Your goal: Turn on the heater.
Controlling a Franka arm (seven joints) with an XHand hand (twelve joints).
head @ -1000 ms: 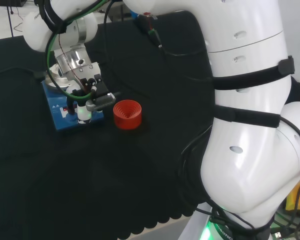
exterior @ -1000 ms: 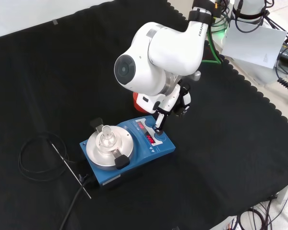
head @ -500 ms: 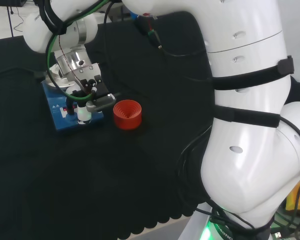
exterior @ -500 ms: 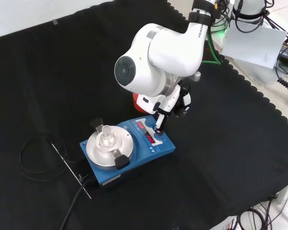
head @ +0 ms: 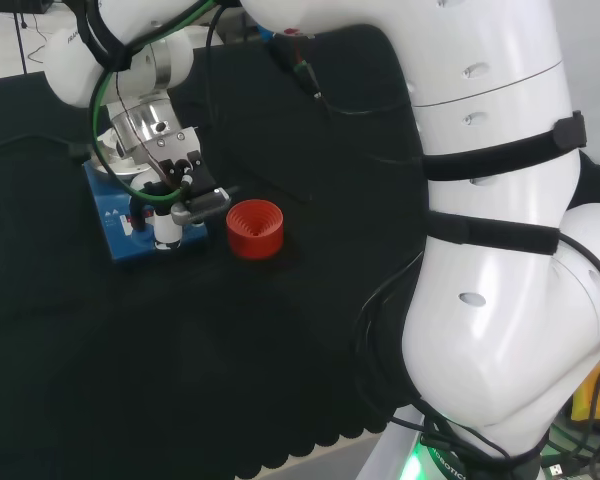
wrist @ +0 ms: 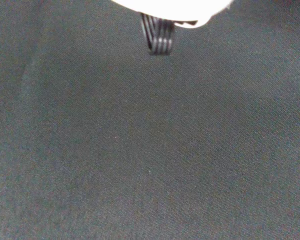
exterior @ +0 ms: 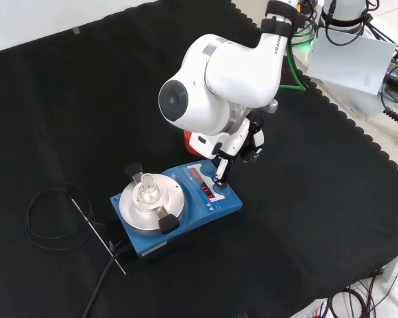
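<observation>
The hand [exterior: 242, 142] points one straight finger [exterior: 220, 171] down at the heater [exterior: 179, 209] control panel directly below, the rest seemingly tucked.

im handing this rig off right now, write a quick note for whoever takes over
Hand: over the control panel at the heater's right end in the front view, one straight finger reaching down to the panel; whether it touches cannot be told. It holds nothing.
Heater: blue, mid-cloth, red display lit on its panel. A small glass flask stands on its round metal plate.
Red ribbed stand: beside the heater, to its right in the head view, nothing on it.
Done: hand brought to the controls.
Left: confirm the heater is actually on, then lift the hand clear.
</observation>
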